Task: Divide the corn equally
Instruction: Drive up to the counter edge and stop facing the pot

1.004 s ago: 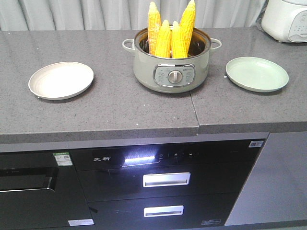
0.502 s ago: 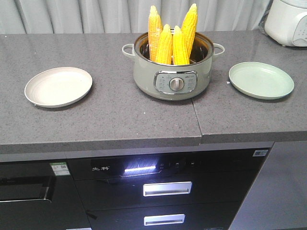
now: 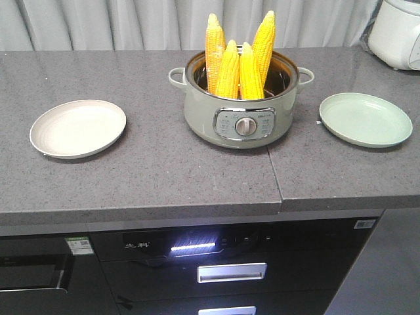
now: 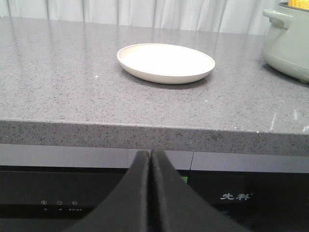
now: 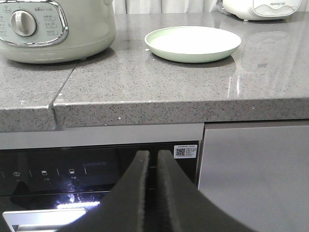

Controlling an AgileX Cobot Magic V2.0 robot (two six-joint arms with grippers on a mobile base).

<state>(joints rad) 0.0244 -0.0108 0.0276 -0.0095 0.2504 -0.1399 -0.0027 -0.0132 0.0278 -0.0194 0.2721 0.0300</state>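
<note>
Several yellow corn (image 3: pixel 239 58) cobs stand upright, tips up, in a pale green electric pot (image 3: pixel 239 111) at the middle of the counter. A beige plate (image 3: pixel 77 128) lies to its left and a green plate (image 3: pixel 365 118) to its right; both hold nothing. My left gripper (image 4: pixel 149 153) is shut, below the counter's front edge, facing the beige plate (image 4: pixel 165 62). My right gripper (image 5: pixel 150 154) is shut with only a thin slit between its fingers, low in front of the green plate (image 5: pixel 193 43). Neither gripper shows in the front view.
A white rice cooker (image 3: pixel 397 29) stands at the counter's back right corner. Below the grey stone counter (image 3: pixel 164 177) are dark appliance fronts with metal drawer handles (image 3: pixel 231 272). A seam runs across the counter in front of the pot (image 5: pixel 58 29).
The whole scene has slid down and a little right in the front view, so the camera has shifted. Corn, pot and plates keep their places on the counter.
</note>
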